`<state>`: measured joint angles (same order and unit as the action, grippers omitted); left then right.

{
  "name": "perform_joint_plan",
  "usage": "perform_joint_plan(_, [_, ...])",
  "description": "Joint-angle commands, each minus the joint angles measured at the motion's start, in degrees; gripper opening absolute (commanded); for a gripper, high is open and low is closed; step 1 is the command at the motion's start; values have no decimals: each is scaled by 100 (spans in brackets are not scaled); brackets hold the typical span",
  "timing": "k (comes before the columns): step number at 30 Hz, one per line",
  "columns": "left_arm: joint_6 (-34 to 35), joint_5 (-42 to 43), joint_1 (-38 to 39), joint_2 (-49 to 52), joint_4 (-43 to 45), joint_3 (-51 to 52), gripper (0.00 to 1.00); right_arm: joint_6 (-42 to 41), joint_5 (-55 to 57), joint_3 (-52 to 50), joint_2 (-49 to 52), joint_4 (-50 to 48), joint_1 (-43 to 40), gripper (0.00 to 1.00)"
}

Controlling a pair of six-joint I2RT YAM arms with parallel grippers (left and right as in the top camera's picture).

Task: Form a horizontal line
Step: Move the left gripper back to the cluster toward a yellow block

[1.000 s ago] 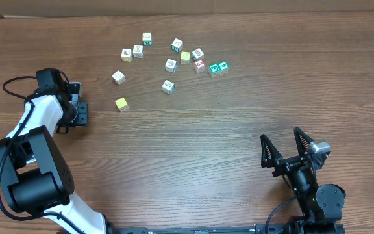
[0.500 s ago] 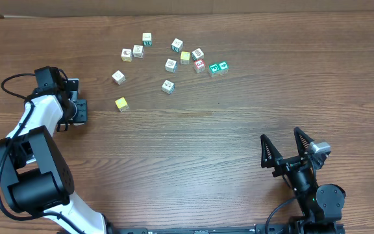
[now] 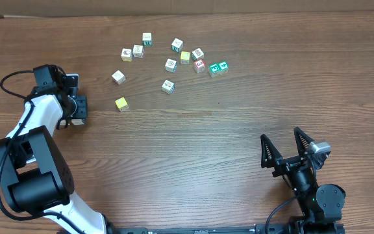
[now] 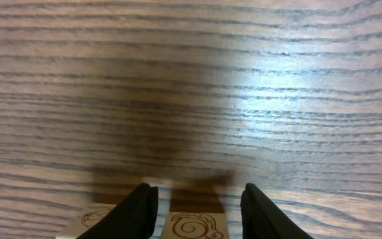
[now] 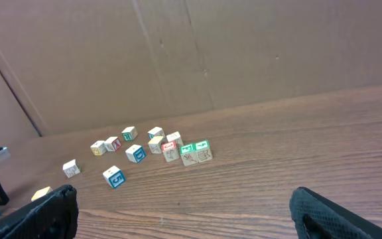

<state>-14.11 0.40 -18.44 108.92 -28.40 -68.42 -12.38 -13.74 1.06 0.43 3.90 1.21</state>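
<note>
Small wooden picture cubes lie scattered at the table's far middle; no straight row of four shows. A yellow cube (image 3: 186, 57) sits among whitish cubes (image 3: 171, 65) (image 3: 197, 54) (image 3: 177, 45), next to a red cube (image 3: 200, 65) and two green cubes (image 3: 218, 67). My left gripper (image 3: 76, 114) is low at the left edge. In the left wrist view its jaws (image 4: 194, 212) are open around a whitish snail cube (image 4: 192, 226), with gaps on both sides. Another whitish cube (image 4: 91, 222) lies just outside the left finger. My right gripper (image 3: 280, 135) is open and empty at the near right.
A loose yellow cube (image 3: 121, 104) and whitish cubes (image 3: 118, 77) (image 3: 168, 86) lie between the left gripper and the cluster. More cubes (image 3: 132, 52) (image 3: 147, 39) sit further back. A cardboard wall (image 5: 197, 53) stands behind the table.
My left gripper has shifted slightly back. The scattered cubes and the right arm have not moved.
</note>
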Motion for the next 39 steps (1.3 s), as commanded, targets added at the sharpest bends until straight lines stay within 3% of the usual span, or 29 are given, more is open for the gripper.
perform_joint_plan(1, [-109, 232, -11, 46, -118, -590, 39, 17, -26, -59, -24, -33, 15, 100])
perform_joint_plan(7, [-87, 848, 223, 44, -1099, -2297, 39, 17, -26, -59, -24, -33, 17, 100])
perform_joint_plan(12, [-87, 892, 850, 44, -1915, -3609, 41, 17, -26, -59, -24, -33, 17, 100])
perform_joint_plan(20, [332, 146, 1958, 282, -2081, -3587, 49, 17, -26, -59, -24, -33, 17, 100])
perform_joint_plan(28, [1947, -116, 2133, 953, -3047, -3587, 45, 17, -26, -59, -24, -33, 15, 100])
perform_joint_plan(31, [2426, -144, 2144, 1027, -3154, -3587, 50, 17, -26, -59, -24, -33, 15, 100])
perform_joint_plan(39, [3519, -684, 2262, 1056, -3770, -3576, 52, 17, -26, -59, -24, -33, 15, 100])
